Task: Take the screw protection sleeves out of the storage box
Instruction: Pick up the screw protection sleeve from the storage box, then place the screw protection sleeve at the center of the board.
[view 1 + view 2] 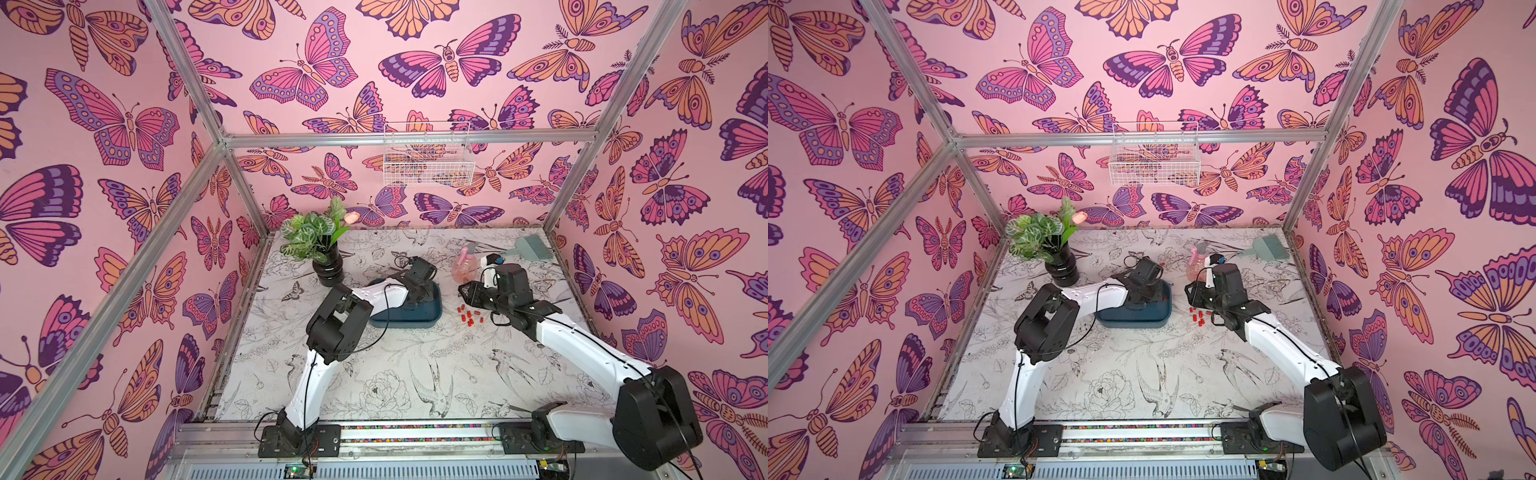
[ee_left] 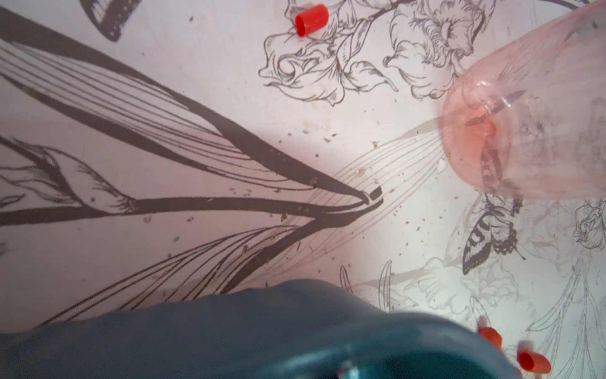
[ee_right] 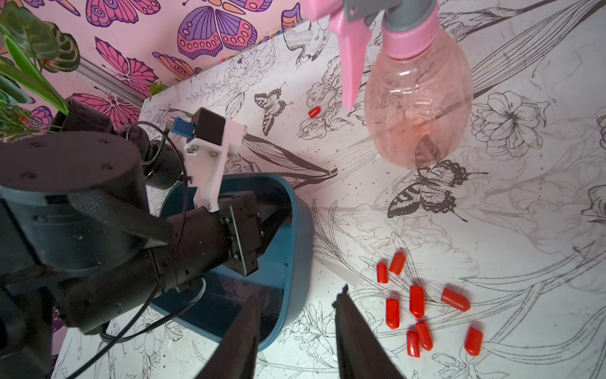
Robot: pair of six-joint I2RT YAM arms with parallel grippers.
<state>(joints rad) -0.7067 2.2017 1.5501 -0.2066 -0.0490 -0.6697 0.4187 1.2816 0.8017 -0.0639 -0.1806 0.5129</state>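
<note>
The dark teal storage box [image 1: 415,322] [image 1: 1142,323] [image 3: 301,223] lies mid-table. My left gripper [image 3: 278,216] reaches down inside it, against the wall nearest the pile. Its fingers are shut, and a speck of red shows at their tips, a screw protection sleeve. Several red screw protection sleeves [image 1: 469,316] [image 1: 1200,316] [image 3: 418,303] lie in a loose pile on the table just right of the box. One lone sleeve [image 3: 314,111] [image 2: 311,19] lies farther back. My right gripper [image 3: 299,295] [image 1: 465,291] hovers open between box and pile, holding nothing.
A pink spray bottle [image 1: 467,266] [image 3: 416,108] [image 2: 524,131] stands just behind the pile. A plant in a black vase [image 1: 326,266] stands at the back left, a teal dustpan brush [image 1: 530,247] at the back right. A white wire basket [image 1: 428,162] hangs on the back wall.
</note>
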